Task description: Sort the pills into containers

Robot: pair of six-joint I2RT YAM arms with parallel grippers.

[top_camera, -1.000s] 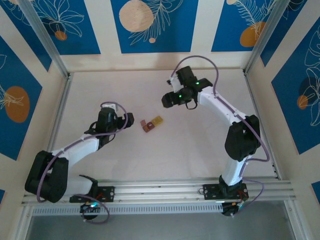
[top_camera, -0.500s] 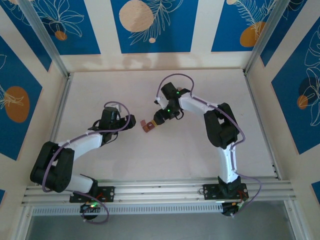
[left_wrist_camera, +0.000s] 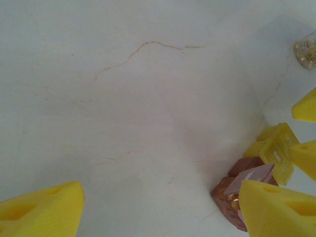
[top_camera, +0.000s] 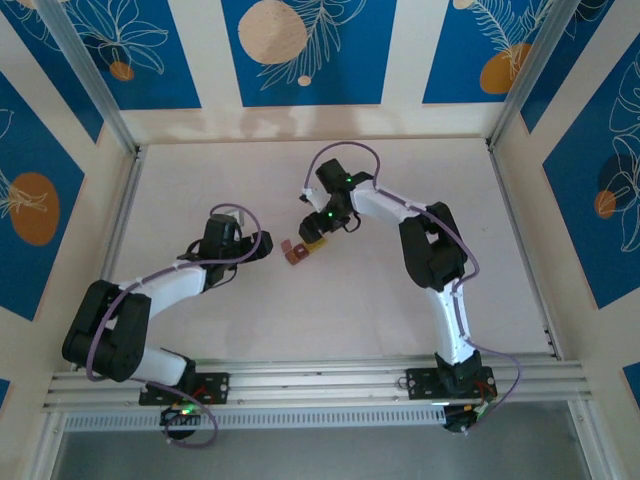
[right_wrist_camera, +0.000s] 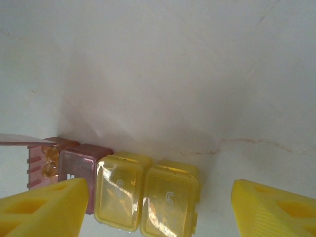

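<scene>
Jaws apart on left gripper (left_wrist_camera: 160, 197) — and right gripper (right_wrist_camera: 159, 190); both angled inward.

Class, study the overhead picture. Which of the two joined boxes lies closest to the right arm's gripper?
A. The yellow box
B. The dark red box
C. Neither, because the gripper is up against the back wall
A: the right gripper hangs right at the yellow box, while the dark red box sits on the side away from it.
</scene>
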